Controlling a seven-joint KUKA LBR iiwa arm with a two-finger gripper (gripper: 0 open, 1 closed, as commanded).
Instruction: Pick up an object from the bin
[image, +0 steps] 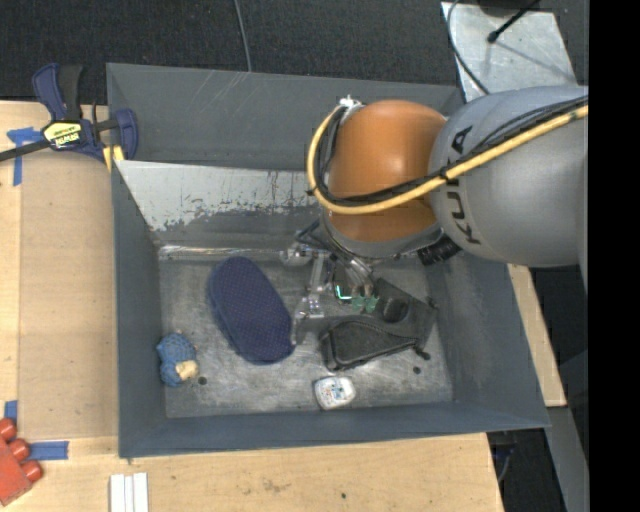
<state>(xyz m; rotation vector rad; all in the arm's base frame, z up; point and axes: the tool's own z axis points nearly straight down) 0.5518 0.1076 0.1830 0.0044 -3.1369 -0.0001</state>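
Grey metal bin (135, 330) with sloped walls, a scuffed floor and a scratched, paler back wall. Arm (510, 180) comes in from the right, with an orange cover (385, 165) at the wrist and a yellow cable (322, 150) looped round it. The cover hangs over the back-right part of the floor and hides what is under it.

Gripper (312, 305) is low in the bin, near the floor's middle. It sits in the gap between two things:
- dark blue oval pad (245, 308), lying flat and slanted, left of the gripper. Its right edge is just beside the gripper tip; cannot tell if they touch.
- black moulded thing, stiff-looking, just right of and below the gripper. Its upper part runs under the wrist.

Open or closed: cannot tell, the wrist and shadow cover too much. Nothing seen gripped.

Other things, all loose and none heaped:
- small blue and tan toy (177, 360) in the front-left corner, well apart from the gripper, with the blue pad between them.
- small white packet (334, 391) at the front edge of the floor, just below the black moulded thing.
- small green bit (366, 298) under the wrist, above the black moulded thing; cannot tell if it is part of the robot or a loose thing.

Pad and black moulded thing crowd the gripper on both sides.
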